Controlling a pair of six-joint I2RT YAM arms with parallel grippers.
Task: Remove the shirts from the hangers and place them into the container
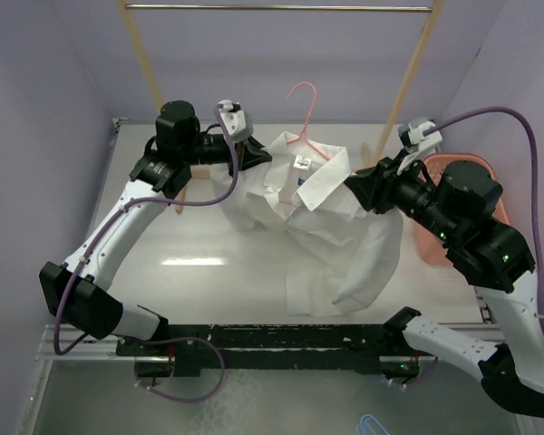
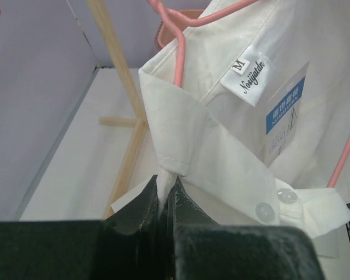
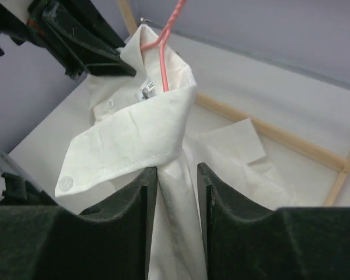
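Now the left pincer [image 2: 166, 188], clenched on the shirt [image 2: 221, 151] at its collar edge, should ease cloth off the hanger [image 2: 179, 58] above it, while the right pincer [image 3: 176, 171] gapes around a fold.

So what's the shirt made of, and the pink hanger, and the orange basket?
The shirt looks like thin woven cloth, maybe cotton or a blend: it is matte white, creased and hangs floppy. The hanger seems to be thin wire with a smooth pink coating, since it is slim and bent into a hook. The basket looks like moulded plastic, going by its smooth, evenly coloured rim.
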